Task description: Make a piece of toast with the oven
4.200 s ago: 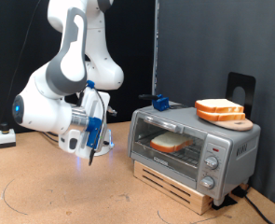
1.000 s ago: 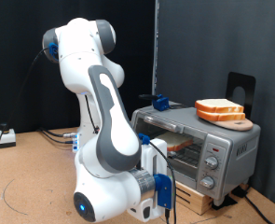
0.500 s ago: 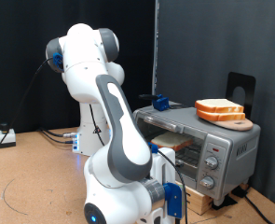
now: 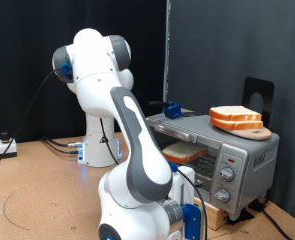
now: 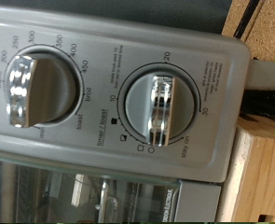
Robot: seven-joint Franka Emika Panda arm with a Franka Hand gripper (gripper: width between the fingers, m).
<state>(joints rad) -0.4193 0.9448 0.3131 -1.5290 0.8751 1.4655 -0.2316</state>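
The boxy silver-grey toaster oven (image 4: 209, 155) stands on a pale wooden crate (image 4: 202, 208) on the brown surface (image 4: 37, 190), door shut, with the cream-faced, brown-crusted piece of toast (image 4: 182, 152) lying flat on its wire rack behind the glass. The white arm's claw (image 4: 192, 222) hangs low at the oven's front, towards the exterior view's bottom; whether it is spread or pressed together cannot be told. The wrist view faces the control panel squarely, the round chrome timer knob (image 5: 162, 107) centred, its ridge lengthwise across the dial, beside a second chrome knob (image 5: 29, 89). A stack of similar slices (image 4: 235, 118) sits on top.
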